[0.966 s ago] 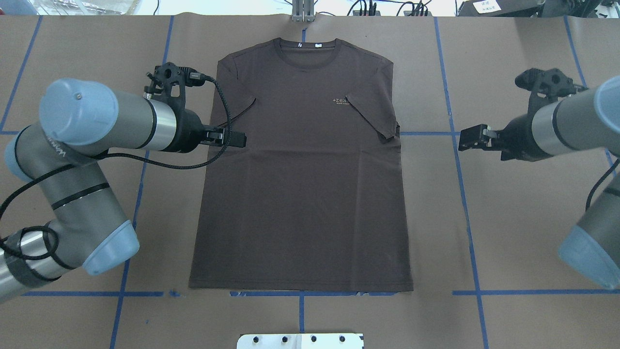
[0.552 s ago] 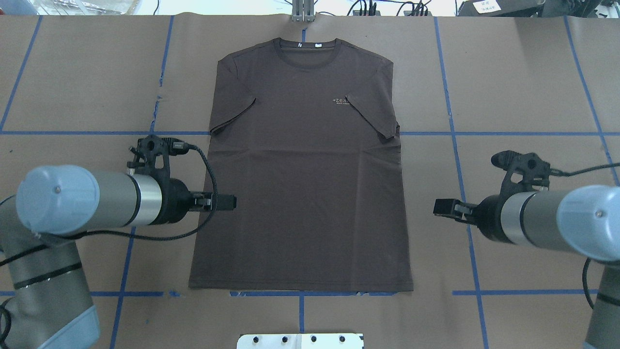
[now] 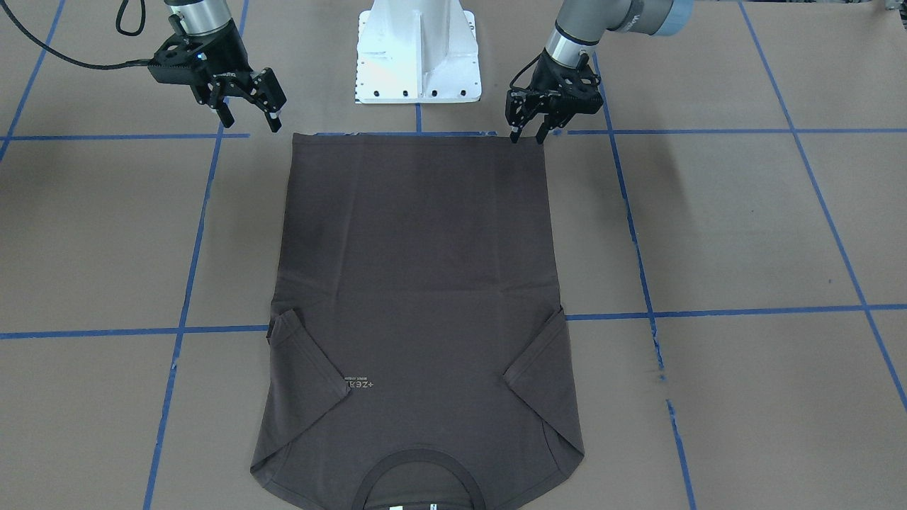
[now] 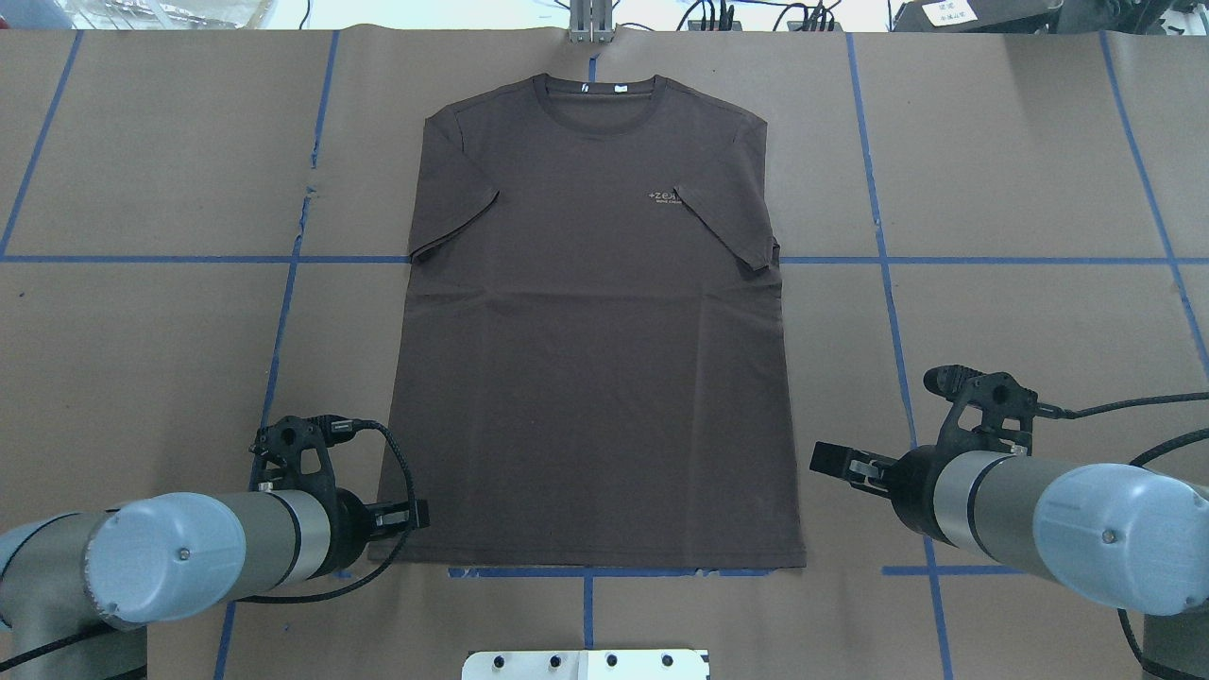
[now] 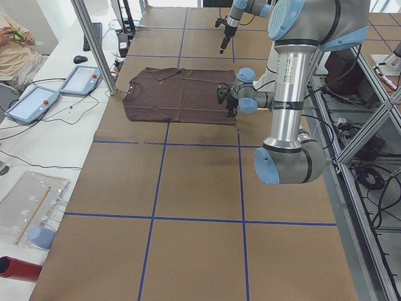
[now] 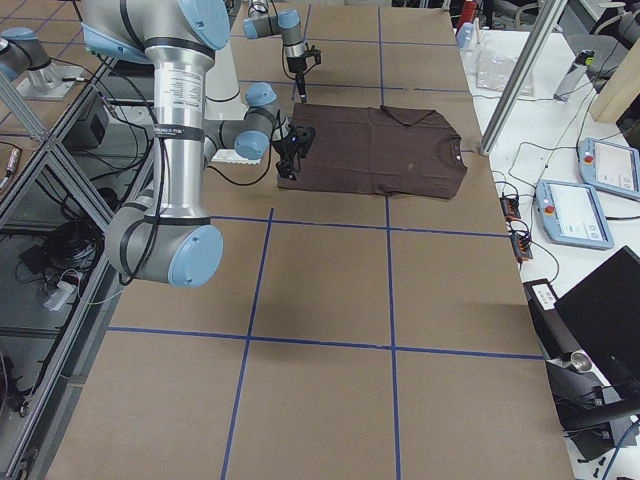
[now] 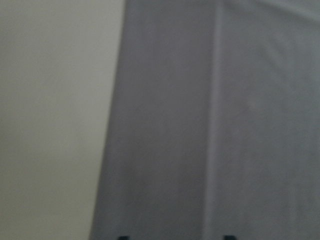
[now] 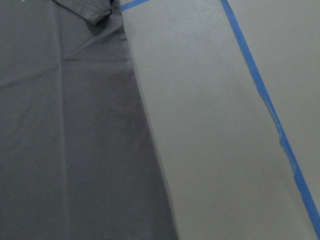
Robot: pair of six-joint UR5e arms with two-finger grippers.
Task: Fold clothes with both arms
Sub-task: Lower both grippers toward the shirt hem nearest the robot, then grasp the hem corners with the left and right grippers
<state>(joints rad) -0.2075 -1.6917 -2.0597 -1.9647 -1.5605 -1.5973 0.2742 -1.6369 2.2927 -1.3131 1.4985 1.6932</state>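
Observation:
The dark brown-grey T-shirt (image 4: 595, 359) lies flat and face up, collar at the far edge, both sleeves folded in; it also shows in the front-facing view (image 3: 418, 269). My left gripper (image 4: 416, 515) is partly open, closing and empty, low over the shirt's hem corner on my left, as the front-facing view (image 3: 528, 133) shows. The left wrist view shows blurred close fabric (image 7: 215, 125). My right gripper (image 4: 831, 460) is open and empty, just outside the shirt's right edge near the hem, above the table (image 3: 249, 120). The right wrist view shows that edge (image 8: 75, 150).
The white base pedestal (image 3: 418, 57) stands just behind the hem. Blue tape lines (image 4: 907, 397) cross the brown paper table cover. Past the collar end are a metal post (image 5: 94, 44), teach pendants (image 6: 610, 165) and a seated person (image 5: 12, 44).
Both arms have moved back along the shirt's sides, from sleeve level to the hem end. The right gripper stays open, the left is closing, and the shirt has not moved.

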